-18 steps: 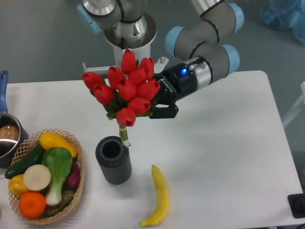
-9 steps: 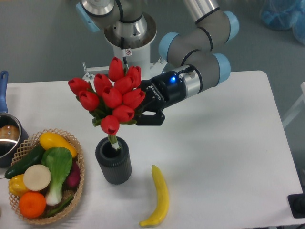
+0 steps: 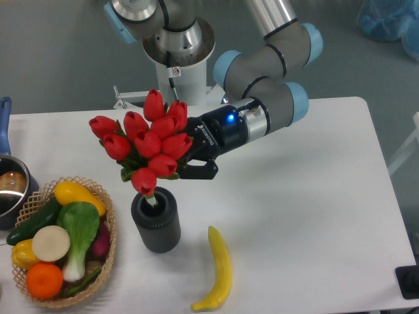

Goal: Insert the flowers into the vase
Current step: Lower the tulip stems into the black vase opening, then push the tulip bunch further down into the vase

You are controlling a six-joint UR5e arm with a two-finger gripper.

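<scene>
1. Gripping the flowers (image 3: 145,145) from the right, the gripper (image 3: 190,167) has its fingers clamped on the bunch just under the buds; leaves hide the exact contact.
2. Stem end sits in the mouth of the vase (image 3: 156,220), bunch tilted left, buds well above the rim.
3. To do it well, IMO: straighten the stems to vertical, keep centred over the opening, lower slowly so the vase isn't tipped, then let go.
4. Basket (image 3: 105,252) and banana (image 3: 218,268) sit near; don't swing wide.
</scene>
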